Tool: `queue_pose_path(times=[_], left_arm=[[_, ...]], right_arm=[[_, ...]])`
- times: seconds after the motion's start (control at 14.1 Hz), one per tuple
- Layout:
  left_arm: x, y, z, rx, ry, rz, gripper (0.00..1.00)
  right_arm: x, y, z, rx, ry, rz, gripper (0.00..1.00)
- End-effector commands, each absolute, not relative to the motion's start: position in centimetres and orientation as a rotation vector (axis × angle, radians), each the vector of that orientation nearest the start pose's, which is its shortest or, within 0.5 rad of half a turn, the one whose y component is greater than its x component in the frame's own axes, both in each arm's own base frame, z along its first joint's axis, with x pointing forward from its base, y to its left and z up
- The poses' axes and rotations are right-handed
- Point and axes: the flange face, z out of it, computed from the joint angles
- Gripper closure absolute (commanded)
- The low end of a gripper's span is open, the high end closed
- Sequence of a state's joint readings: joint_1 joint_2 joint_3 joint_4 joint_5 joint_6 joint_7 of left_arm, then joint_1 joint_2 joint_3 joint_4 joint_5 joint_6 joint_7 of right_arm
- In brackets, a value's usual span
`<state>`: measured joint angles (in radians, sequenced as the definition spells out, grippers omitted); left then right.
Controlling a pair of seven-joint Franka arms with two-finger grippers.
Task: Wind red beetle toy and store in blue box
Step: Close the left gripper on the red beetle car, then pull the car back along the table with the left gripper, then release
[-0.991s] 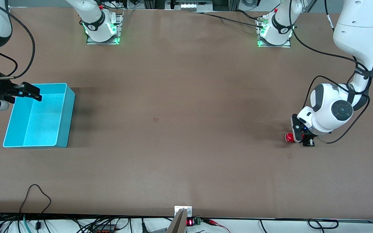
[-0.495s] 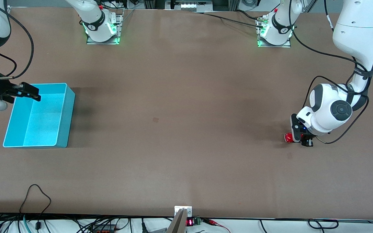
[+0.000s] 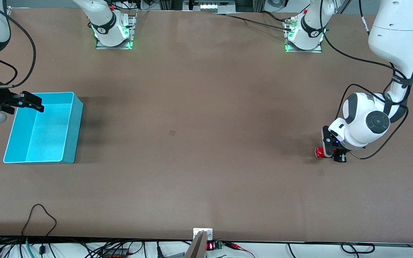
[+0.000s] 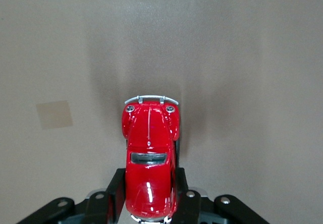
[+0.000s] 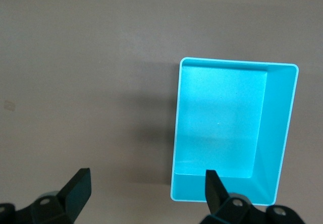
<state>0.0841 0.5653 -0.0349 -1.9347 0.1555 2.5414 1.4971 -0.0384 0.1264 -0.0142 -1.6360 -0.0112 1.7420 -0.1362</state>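
- Front view: the beetle (image 3: 319, 152) was a tiny glossy red car on the brown table (image 3: 199, 143), toward the left arm's end. The left gripper (image 3: 330, 152) was down at it, most of the car hidden by the gripper body. The box (image 3: 74, 125), a bright cyan bin with nothing in it, stood toward the right arm's end, well apart from the car. The right gripper (image 3: 31, 102) hung over the box's corner, that arm waiting.
- Left wrist view: the beetle (image 4: 150, 158) showed a rounded red body, a dark window and a silver bumper at its free end. The left gripper (image 4: 150, 201) had its jaws clenched on the car's rear flanks, one black finger (image 4: 117, 193) against each side; the nose stuck out past them.
- Right wrist view: the box (image 5: 280, 133) lay below, its lighter speckled floor bare. The right gripper (image 5: 144, 186) had its jaws spread wide, gripping nothing, one fingertip (image 5: 212, 183) over the box's rim.
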Motion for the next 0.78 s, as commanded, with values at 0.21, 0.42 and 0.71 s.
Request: queue_pose_path(times=[0.21,0.42,0.71], left_arm=[[62.4,5.0,19.0,-2.163,2.160,0.042,0.76],[62.0,8.9,17.5,-2.183,2.164,0.061,0.76],[61.3,12.6,16.9,-2.230,2.126,0.071,0.76]], right_arm=[[60.0,-3.6,53.6,-3.157,-0.149,0.032,0.00],[60.0,-3.5,53.7,-3.157,-0.151,0.032,0.00],[60.0,-3.5,53.6,-3.156,-0.151,0.037,0.00]])
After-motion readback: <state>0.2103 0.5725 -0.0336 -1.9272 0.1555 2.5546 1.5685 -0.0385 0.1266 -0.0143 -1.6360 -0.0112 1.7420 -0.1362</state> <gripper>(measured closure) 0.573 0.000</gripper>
